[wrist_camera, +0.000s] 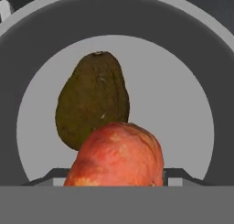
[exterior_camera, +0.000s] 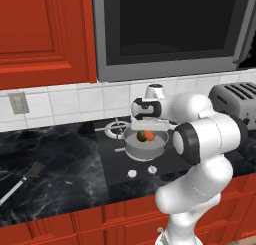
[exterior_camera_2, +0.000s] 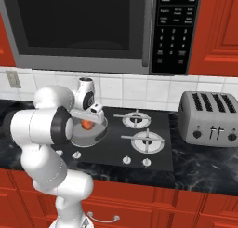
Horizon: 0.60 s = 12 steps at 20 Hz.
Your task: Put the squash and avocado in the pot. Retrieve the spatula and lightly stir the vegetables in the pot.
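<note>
Squash [wrist_camera: 119,155] and avocado [wrist_camera: 93,100] inside pot [wrist_camera: 41,58]

Black marbled stone counter [exterior_camera: 60,159] is carrying a black glass cooktop [exterior_camera: 112,161], a long silver-handled, dark-bladed spatula [exterior_camera: 21,183] lying far left, and a silver metal toaster [exterior_camera_2: 209,118] sitting right.
</note>
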Tool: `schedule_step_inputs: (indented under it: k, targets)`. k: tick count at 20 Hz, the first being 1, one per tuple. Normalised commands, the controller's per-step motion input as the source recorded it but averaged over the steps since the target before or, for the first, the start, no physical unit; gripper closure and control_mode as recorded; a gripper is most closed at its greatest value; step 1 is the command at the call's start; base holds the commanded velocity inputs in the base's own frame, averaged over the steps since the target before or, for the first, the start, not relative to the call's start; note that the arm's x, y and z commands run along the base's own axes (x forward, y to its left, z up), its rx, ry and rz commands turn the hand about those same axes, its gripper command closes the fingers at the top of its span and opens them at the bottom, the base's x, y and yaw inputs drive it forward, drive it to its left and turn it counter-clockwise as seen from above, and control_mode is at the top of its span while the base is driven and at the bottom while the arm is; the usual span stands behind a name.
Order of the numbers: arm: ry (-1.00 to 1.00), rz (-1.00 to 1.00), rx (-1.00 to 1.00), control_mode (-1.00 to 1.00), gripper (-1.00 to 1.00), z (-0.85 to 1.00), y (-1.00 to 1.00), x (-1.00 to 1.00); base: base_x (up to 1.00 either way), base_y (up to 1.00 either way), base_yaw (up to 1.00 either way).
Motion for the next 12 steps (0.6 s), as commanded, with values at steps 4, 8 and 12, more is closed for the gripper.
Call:
schedule_step_inputs:
  k: [4,8,12]
  targets:
    - [0.04,0.0,-0.01,-1.0,1.0,-0.28,0.0,0.23,0.0,0.0,0.0]
    - [0.01,0.0,0.0,-1.0,1.0,-0.12,0.0,0.17,0.0,0.0,0.0]
    - [0.0,0.0,0.0,-1.0,1.0,0.0,0.0,0.0,0.0,0.0,0.0]
